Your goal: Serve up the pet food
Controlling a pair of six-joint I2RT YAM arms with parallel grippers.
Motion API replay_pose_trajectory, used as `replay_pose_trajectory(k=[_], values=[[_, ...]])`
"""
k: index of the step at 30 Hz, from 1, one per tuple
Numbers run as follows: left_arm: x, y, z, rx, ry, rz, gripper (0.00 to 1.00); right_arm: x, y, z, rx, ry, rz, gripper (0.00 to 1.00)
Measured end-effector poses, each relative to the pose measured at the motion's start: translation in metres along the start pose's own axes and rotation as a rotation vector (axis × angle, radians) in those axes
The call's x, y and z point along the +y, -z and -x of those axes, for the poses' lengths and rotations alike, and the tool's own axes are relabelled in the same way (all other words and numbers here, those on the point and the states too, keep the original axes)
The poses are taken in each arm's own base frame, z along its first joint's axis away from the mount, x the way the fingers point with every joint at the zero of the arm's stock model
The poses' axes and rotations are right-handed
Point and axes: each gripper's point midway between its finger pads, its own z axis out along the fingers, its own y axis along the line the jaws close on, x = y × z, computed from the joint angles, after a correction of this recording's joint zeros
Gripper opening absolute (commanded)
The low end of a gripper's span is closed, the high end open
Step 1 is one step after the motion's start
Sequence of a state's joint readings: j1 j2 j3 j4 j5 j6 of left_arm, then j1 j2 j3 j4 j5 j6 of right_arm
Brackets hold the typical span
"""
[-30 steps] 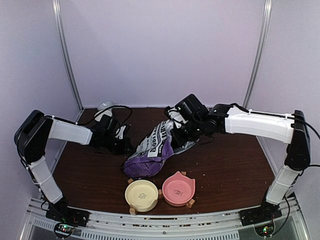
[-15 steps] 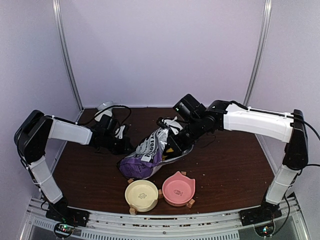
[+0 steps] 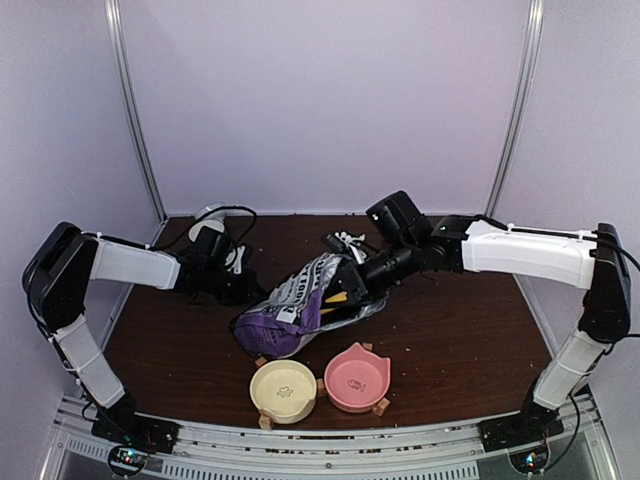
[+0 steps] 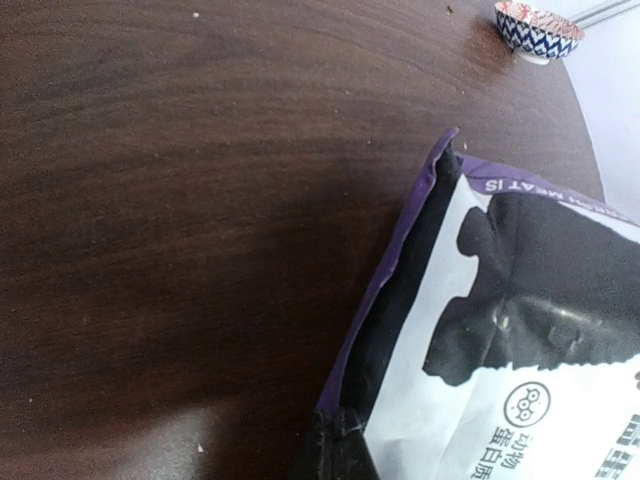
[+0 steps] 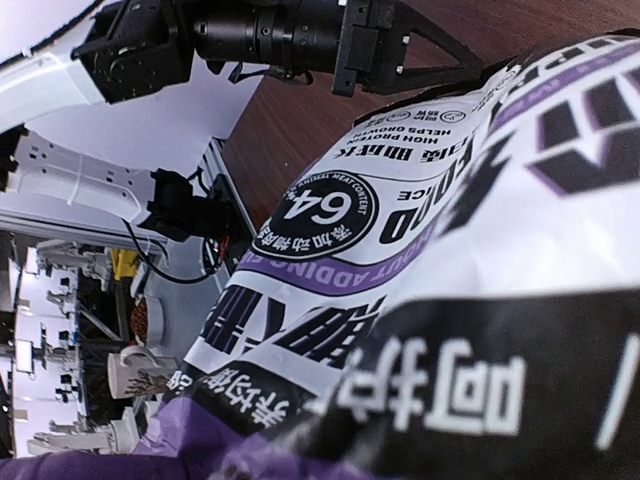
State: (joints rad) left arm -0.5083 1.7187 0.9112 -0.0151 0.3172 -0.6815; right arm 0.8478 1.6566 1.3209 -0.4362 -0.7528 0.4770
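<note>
1. Worktop (image 3: pixel 470 330): dark wood, and it carries everything below.
2. Bag (image 3: pixel 300 300): lies on its side mid-worktop, purple end toward the bowls.
3. Your right claw (image 3: pixel 358 283): in the bag's open mouth, at a yellow scoop. Fingers are hidden, so you cannot tell apart or clamped.
4. Your left claw (image 3: pixel 245 292): jaws together at the bag's left edge.
5. Cream bowl (image 3: pixel 283 389) and pink bowl (image 3: pixel 357 377): side by side, just in front of the bag.
6. Kibble: any in the bag is hidden in every view. The bag and the scoop show.
</note>
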Motion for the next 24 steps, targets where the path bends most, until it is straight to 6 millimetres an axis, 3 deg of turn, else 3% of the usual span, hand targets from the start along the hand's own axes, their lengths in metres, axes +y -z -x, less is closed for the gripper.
replay_pose_trajectory(k=[2,9,12,16,20,24], values=[[0.001,0.006,0.005,-0.018,0.002,-0.001,0.01,0.001,0.008,0.002,-0.03,-0.044,0.032,0.13],[-0.013,0.032,0.034,-0.091,-0.086,0.005,0.52,0.002,0.026,0.013,-0.107,-0.171,0.084,0.13],[-0.019,0.046,0.046,-0.108,-0.139,0.033,0.62,0.005,0.033,0.016,-0.128,-0.206,0.093,0.13],[-0.04,0.08,0.068,-0.159,-0.216,0.048,0.67,0.009,0.043,0.019,-0.159,-0.245,0.112,0.13],[-0.086,0.123,0.088,-0.225,-0.304,0.0,0.71,0.014,0.053,0.024,-0.196,-0.266,0.134,0.13],[-0.166,0.159,0.082,-0.263,-0.43,-0.136,0.77,0.02,0.064,0.029,-0.23,-0.27,0.149,0.13]])
